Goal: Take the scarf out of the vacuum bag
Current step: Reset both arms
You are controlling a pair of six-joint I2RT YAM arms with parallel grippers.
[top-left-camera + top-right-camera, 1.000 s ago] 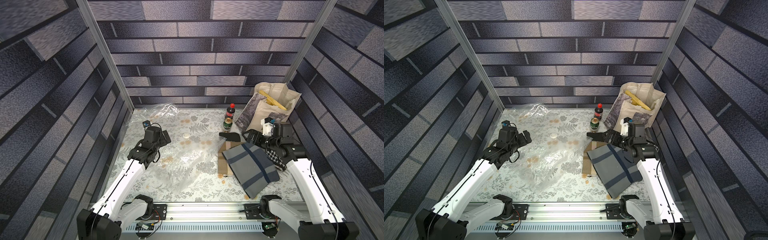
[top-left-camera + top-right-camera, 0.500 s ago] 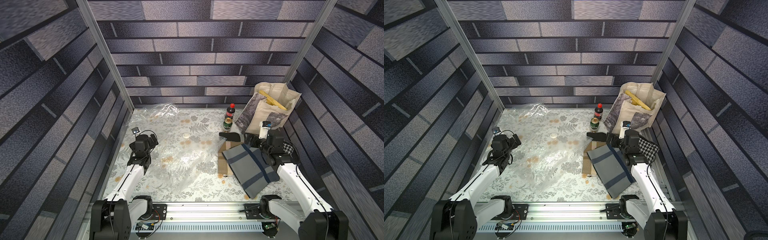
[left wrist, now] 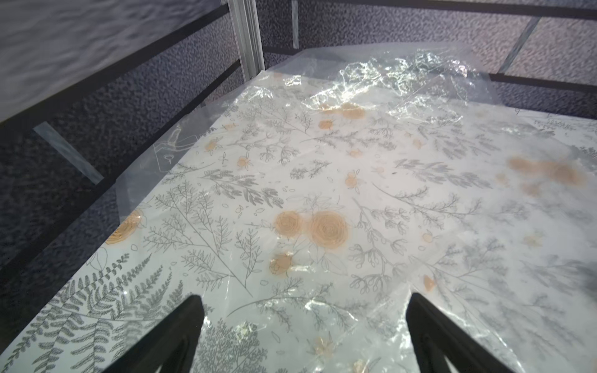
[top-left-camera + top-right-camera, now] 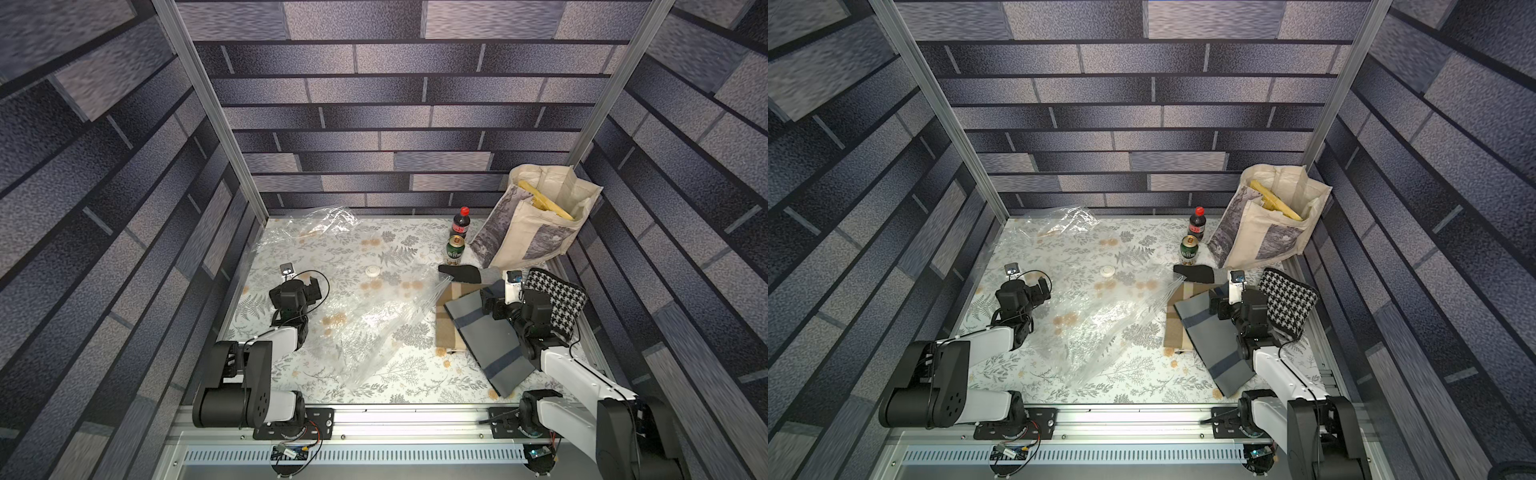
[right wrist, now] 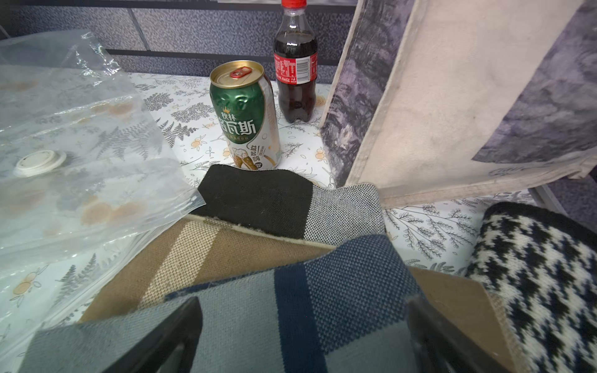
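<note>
The vacuum bag lies crumpled and flat across the middle of the table, its white valve cap facing up. A grey scarf with dark blue stripes lies outside the bag, at the right. My right gripper hangs open just over the scarf's far end, holding nothing. At the bag's left edge my left gripper is open above the plastic.
A tan scarf lies under the grey one, touching the bag's corner. A black-and-grey scarf and a houndstooth one lie nearby. A green can, a cola bottle and a canvas tote stand at the back right.
Both arms have folded back toward the front rail and come down lower. The right gripper has sunk close over the grey scarf. Scarves and bag have not moved.
</note>
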